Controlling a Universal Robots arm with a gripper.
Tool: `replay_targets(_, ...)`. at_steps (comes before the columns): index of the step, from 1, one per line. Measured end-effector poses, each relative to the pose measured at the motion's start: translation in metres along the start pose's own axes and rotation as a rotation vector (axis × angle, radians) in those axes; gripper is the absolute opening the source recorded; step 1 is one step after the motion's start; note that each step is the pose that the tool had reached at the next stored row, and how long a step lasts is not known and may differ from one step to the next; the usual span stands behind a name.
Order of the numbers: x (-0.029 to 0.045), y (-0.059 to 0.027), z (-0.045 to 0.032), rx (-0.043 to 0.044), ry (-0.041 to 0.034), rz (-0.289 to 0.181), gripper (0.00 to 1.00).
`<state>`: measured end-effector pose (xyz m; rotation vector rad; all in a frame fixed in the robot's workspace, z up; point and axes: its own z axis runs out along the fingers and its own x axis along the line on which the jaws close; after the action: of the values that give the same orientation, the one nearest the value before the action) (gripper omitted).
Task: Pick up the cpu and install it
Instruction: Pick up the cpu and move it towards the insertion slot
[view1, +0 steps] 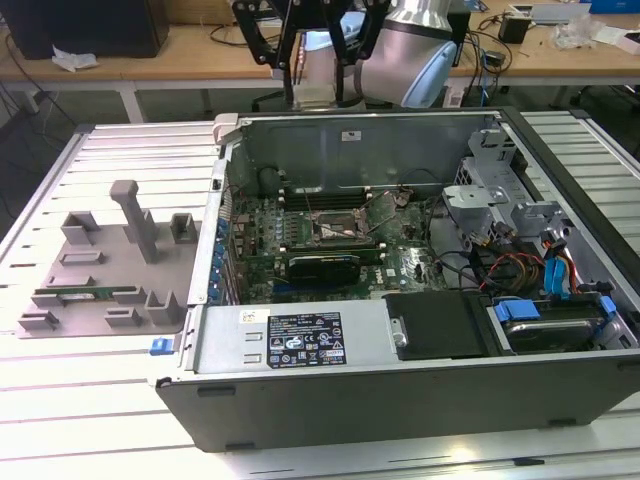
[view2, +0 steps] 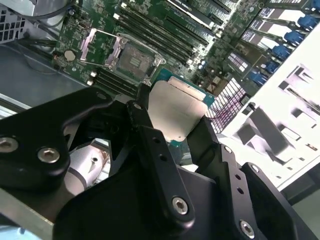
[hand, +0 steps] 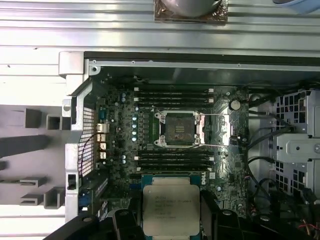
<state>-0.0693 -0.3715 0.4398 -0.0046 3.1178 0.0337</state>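
Observation:
The cpu (hand: 171, 207), a flat square chip with a silvery top and a thin green rim, sits between the black fingers of my gripper (hand: 170, 210), which is shut on its two opposite edges. In the second wrist view the cpu (view2: 177, 112) hangs above the green motherboard, clear of the open socket (view2: 132, 57). The socket (hand: 178, 128) has its metal frame lifted and nothing in it. In the exterior view my gripper (view1: 320, 90) is high above the back wall of the open computer case (view1: 300, 345), with the socket (view1: 335, 228) down inside.
A grey fixture tray (view1: 100, 270) holding a green memory stick (view1: 85, 295) lies on the exterior view's left. Memory slots flank the socket. A drive cage (view1: 480, 190) and cables (view1: 520, 265) fill the case's right side.

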Motion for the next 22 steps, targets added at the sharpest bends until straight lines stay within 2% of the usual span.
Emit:
replay_targets(11,-0.0131,-0.0005,0.0246,0.0,0.014,0.0,0.55)
replay_targets(22,-0.0199,-0.0011,0.0491,-0.0001,0.0244,0.001,0.55)
